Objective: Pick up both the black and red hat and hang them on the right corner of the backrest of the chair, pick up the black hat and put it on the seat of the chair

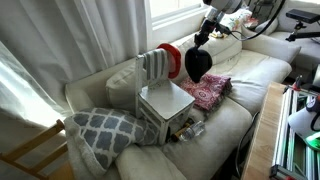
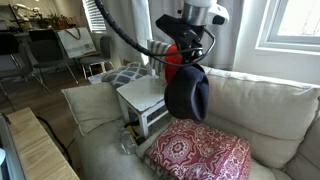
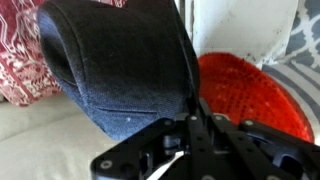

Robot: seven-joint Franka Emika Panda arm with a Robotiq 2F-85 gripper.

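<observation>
- The black hat (image 2: pixel 187 92) is held up in the air by the claw (image 3: pixel 188 125), which is shut tight on the hat's edge.
- The red hat (image 1: pixel 172 58) is hung on a top corner of the backrest (image 1: pixel 152 68), just beside the black hat.
- The chair (image 1: pixel 165 105) is set on a sofa (image 1: pixel 250 75).
- A red patterned cloth (image 2: pixel 200 152) is laid near the chair.

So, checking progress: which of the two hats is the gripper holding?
The black hat, pinched in the shut gripper and hanging free; the red hat is on a corner of the backrest.
</observation>
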